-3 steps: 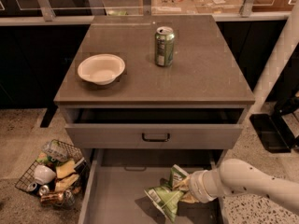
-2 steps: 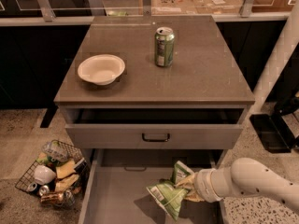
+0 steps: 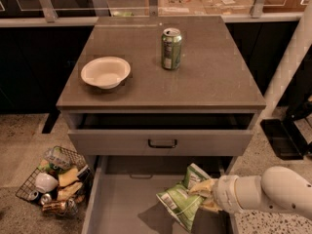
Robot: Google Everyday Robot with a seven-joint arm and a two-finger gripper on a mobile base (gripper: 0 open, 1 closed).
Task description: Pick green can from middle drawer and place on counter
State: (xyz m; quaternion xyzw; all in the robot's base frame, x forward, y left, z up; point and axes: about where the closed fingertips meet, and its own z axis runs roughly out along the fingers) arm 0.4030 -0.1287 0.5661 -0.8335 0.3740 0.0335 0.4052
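Observation:
The thing in my gripper is a crumpled green-and-white foil snack bag (image 3: 181, 199) with a white label patch. My gripper (image 3: 206, 195) is shut on its right side and holds it just above the floor of the open middle drawer (image 3: 122, 206), toward the drawer's right. My white arm reaches in from the lower right. The grey-brown counter (image 3: 214, 77) tops the cabinet above.
An upright green soda can (image 3: 171, 48) and a white bowl (image 3: 105, 72) stand on the counter. The drawer with the black handle (image 3: 162, 143) is slightly open above the middle drawer. A wire basket of trash (image 3: 52, 181) sits on the floor at left.
The bag has risen off the drawer floor in my gripper and moved slightly up; the arm has lifted with it.

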